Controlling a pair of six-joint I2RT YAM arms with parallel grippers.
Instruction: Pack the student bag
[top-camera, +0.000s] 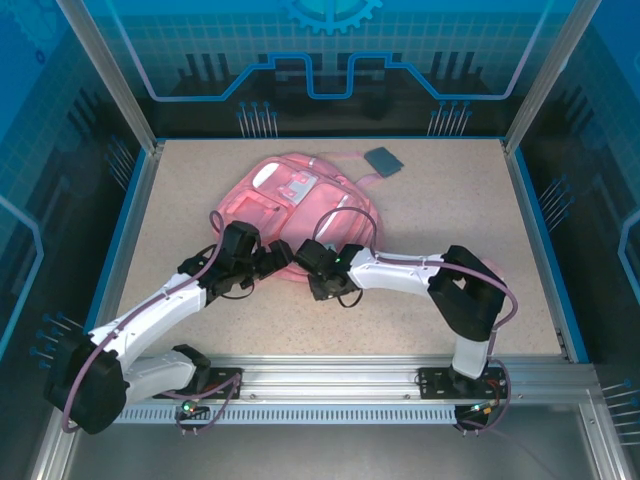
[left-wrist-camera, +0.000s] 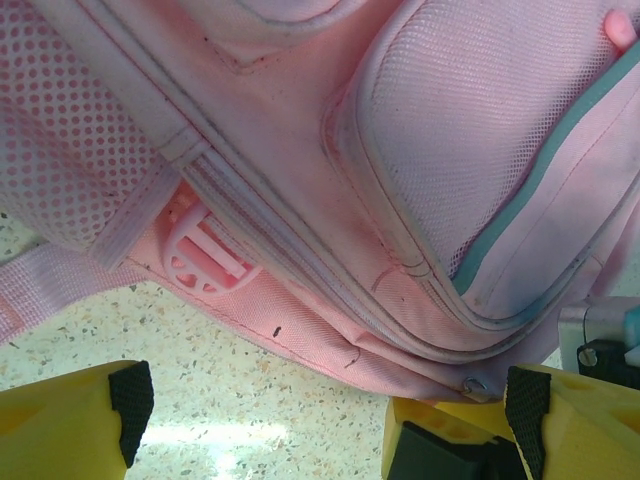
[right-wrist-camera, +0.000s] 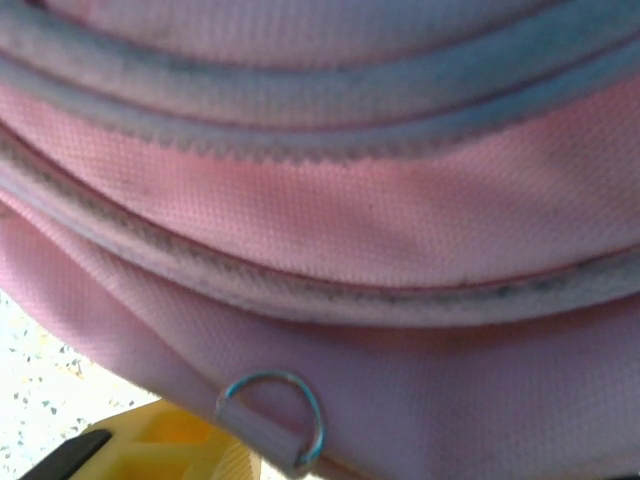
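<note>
Top external: large pink fabric backpack with pale stripes (top-camera: 300, 215) lies flat on the speckled beige surface (top-camera: 450, 200), mid-table toward the far side, straps trailing off its far edge. Flat dark grey-blue rectangular item (top-camera: 383, 160) sits on the surface just beside the bag's far right corner, outside it. Left arm (top-camera: 150, 320) and right arm (top-camera: 420, 270) both reach in to the bag's near edge, wrists close together. No gaping compartment seen from here.

Left wrist: left jaws stand wide apart, yellow fingers with black pads (left-wrist-camera: 130, 400) at either side, nothing gripped. Bare surface lies between them and the bag's bottom seam just ahead. Zip line along the seam looks closed, small metal D-ring (left-wrist-camera: 475, 385) near the right finger. Round pink plastic buckle (left-wrist-camera: 200, 255) and white mesh side pocket (left-wrist-camera: 470, 130) are visible.

Right wrist: pressed up close on pink fabric and piping, small metal D-ring (right-wrist-camera: 275, 415) on a loop beside one yellow finger (right-wrist-camera: 170, 445). Right jaws: cannot tell if apart or clamped, as the second finger is out of frame.

Judgement: early stage. Nothing visibly packed, bag looks zipped, dark item not in yet. Opening a zip is likely the step in hand; contents can't be seen
</note>
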